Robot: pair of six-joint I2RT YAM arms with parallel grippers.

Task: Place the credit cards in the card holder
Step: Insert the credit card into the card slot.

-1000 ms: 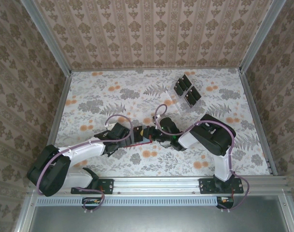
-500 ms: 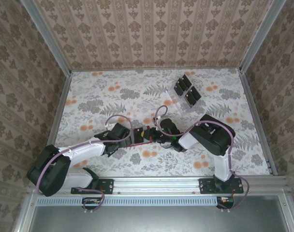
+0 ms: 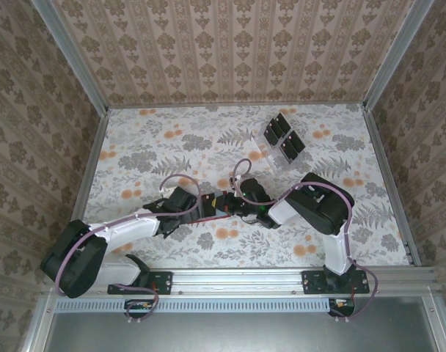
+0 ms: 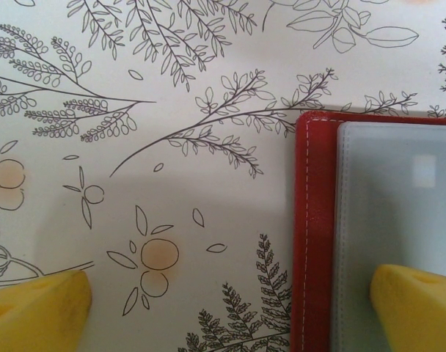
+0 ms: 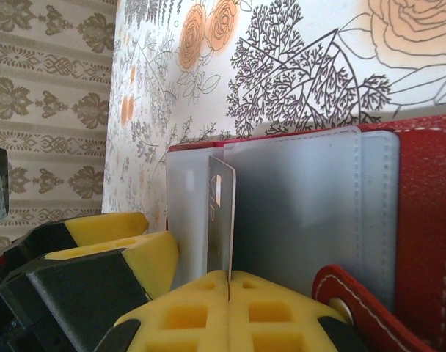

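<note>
The red card holder [image 4: 315, 220] lies open on the table, its pale inside pockets [image 5: 296, 205] facing up and its snap tab [image 5: 339, 292] near the right fingers. My right gripper [image 5: 229, 282] is shut on a dark credit card [image 5: 221, 213], held edge-on with its tip against the pale pockets. My left gripper [image 4: 230, 308] is open and straddles the holder's left edge, one yellow fingertip [image 4: 417, 304] resting on the pale inside. In the top view the left gripper [image 3: 185, 207] and right gripper [image 3: 224, 203] meet over the holder [image 3: 210, 211]. More credit cards [image 3: 283, 138] stand at the back.
A clear plastic stand [image 3: 274, 150] holds the other dark cards at the back right of the flowered table [image 3: 150, 147]. Patterned walls close in three sides. A metal rail [image 3: 238, 280] runs along the near edge by the arm bases.
My right gripper has barely moved with the card, still over the holder. The left arm has stayed put.
</note>
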